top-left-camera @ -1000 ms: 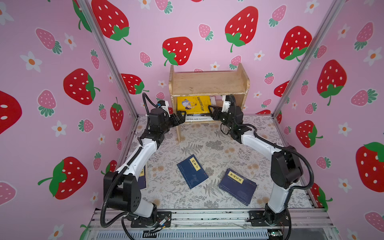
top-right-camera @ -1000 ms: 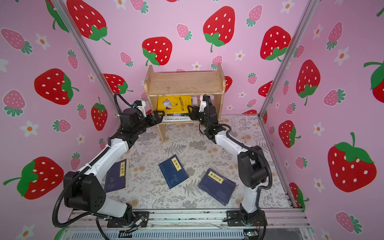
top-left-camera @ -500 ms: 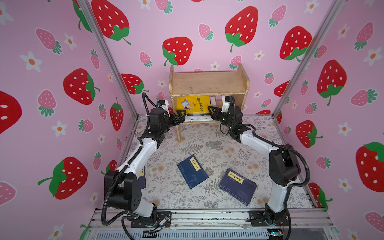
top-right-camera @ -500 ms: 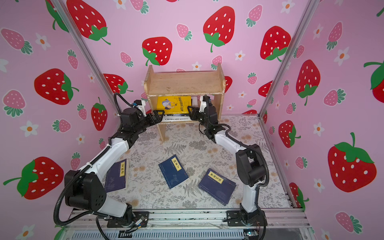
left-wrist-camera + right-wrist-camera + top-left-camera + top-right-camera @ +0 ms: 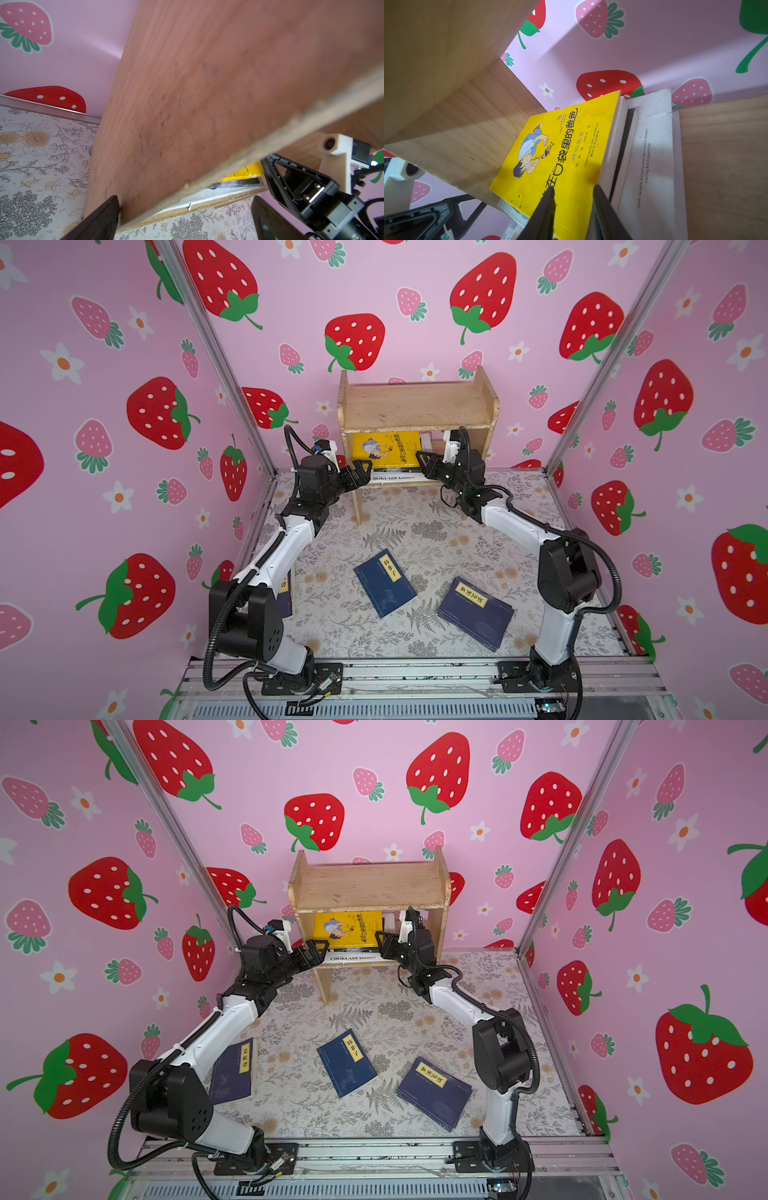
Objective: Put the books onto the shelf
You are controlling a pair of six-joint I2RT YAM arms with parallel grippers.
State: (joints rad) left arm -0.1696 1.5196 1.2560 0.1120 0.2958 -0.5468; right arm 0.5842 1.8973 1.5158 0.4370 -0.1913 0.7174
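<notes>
The shelf [image 5: 415, 406] stands at the back wall. On its lower tier lie a white "Chokladfabriken" book [image 5: 392, 477], a dark book [image 5: 623, 149] and, on top, a tilted yellow cartoon book [image 5: 386, 448]. My right gripper [image 5: 573, 189] is shut on the yellow book's [image 5: 560, 155] near right corner, one finger on the cover and one at its edge. My left gripper [image 5: 185, 207] stands open astride the front edge of the shelf's left side panel [image 5: 187, 93], holding nothing. Three navy books lie flat on the mat: the middle one [image 5: 384, 583], the right one [image 5: 476, 612] and the left one [image 5: 232, 1071].
Pink strawberry walls close in the floral mat [image 5: 415, 526] on three sides. A metal rail [image 5: 415, 672] with both arm bases runs along the front. The left arm's forearm [image 5: 282, 547] hangs over the left navy book.
The right gripper's jaws have narrowed onto the yellow book's corner. The left arm and its open gripper have stayed still at the shelf's left side.
</notes>
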